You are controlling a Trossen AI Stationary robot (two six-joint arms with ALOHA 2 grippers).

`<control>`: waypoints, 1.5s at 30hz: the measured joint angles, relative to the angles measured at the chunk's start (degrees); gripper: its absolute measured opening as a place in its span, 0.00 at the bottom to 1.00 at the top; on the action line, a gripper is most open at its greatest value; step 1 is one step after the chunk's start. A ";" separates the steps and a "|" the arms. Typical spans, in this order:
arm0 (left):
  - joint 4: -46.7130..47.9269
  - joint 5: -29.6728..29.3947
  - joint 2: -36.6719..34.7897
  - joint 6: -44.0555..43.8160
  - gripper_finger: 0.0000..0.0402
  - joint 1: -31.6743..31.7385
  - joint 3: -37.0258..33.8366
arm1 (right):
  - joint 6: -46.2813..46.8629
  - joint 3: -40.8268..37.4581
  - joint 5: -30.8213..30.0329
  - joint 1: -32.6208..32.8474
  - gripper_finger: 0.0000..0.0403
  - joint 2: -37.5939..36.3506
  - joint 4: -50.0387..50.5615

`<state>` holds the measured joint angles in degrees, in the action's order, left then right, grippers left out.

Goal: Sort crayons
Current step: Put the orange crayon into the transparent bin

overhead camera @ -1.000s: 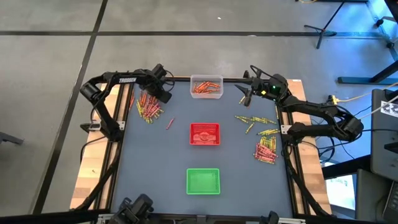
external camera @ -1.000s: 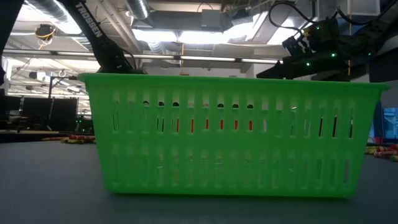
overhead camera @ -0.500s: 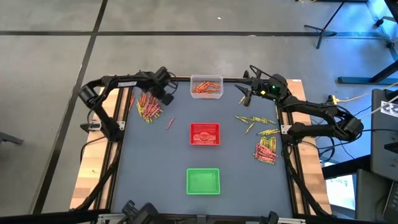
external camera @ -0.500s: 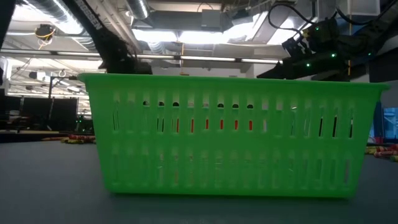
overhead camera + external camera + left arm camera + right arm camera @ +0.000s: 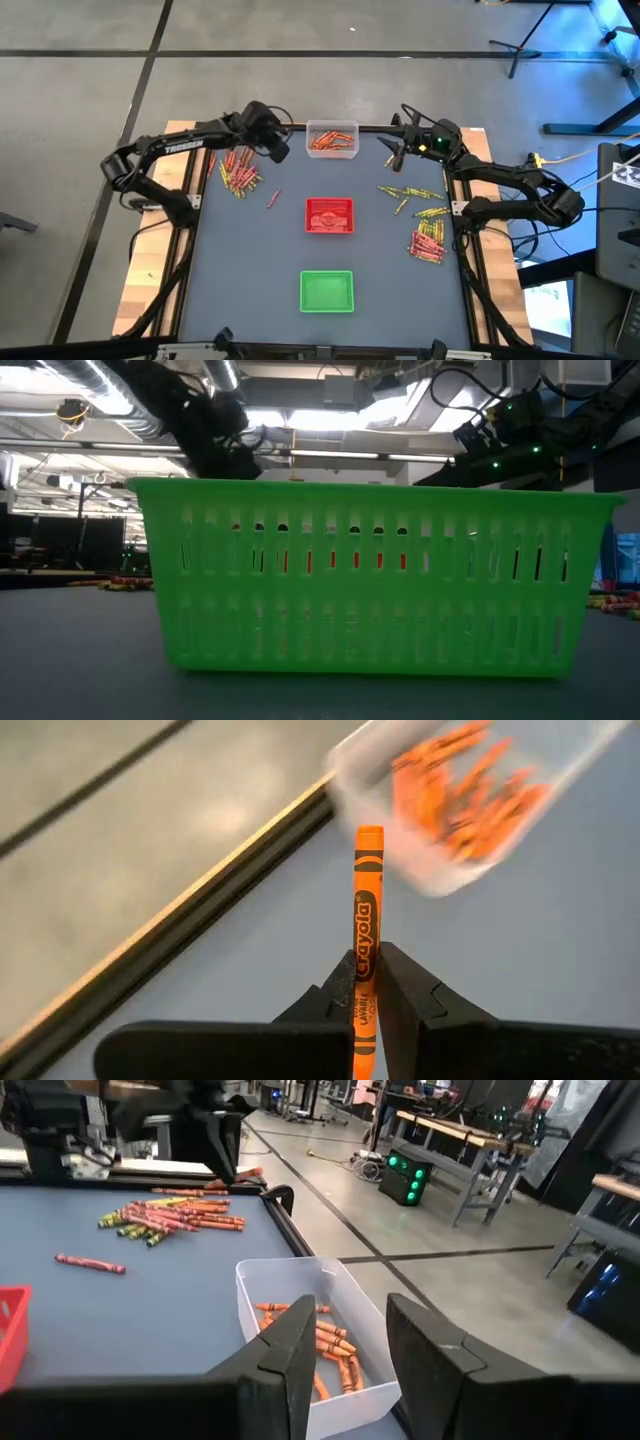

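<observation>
The left tool [image 5: 365,1010] grips an orange crayon [image 5: 366,930] beside the clear tray [image 5: 332,139] of orange ones, the right tool [image 5: 345,1345] gapes idle, and piles [image 5: 238,170] await on the bench [image 5: 250,260].

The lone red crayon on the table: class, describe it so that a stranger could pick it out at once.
Start at the red tray in the middle of the table. Just off its upper left corner, toward the left arm's side, lies the red crayon at a slant. It lies alone on bare table, below the mixed pile, while every other loose crayon sits in a pile or scatter.
</observation>
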<state>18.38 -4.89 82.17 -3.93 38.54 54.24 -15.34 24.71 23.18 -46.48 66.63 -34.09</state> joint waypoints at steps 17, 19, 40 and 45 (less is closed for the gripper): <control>-28.06 3.12 3.01 4.57 0.02 -7.54 0.06 | 0.08 -0.01 -0.68 -0.02 0.31 0.04 -3.91; -29.59 4.14 4.55 5.10 0.02 -7.34 0.05 | 0.10 -0.02 -0.74 -0.02 0.31 0.04 -5.12; -23.17 13.95 29.33 8.61 0.02 -0.25 21.34 | -0.32 -0.02 -0.91 0.00 0.31 0.04 -6.36; -22.89 13.42 31.32 8.62 0.04 -0.21 21.70 | -0.34 -0.02 -0.89 0.00 0.31 0.02 -6.35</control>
<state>-4.52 8.53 113.48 4.69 38.33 75.94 -15.68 24.69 22.28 -46.48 66.65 -40.44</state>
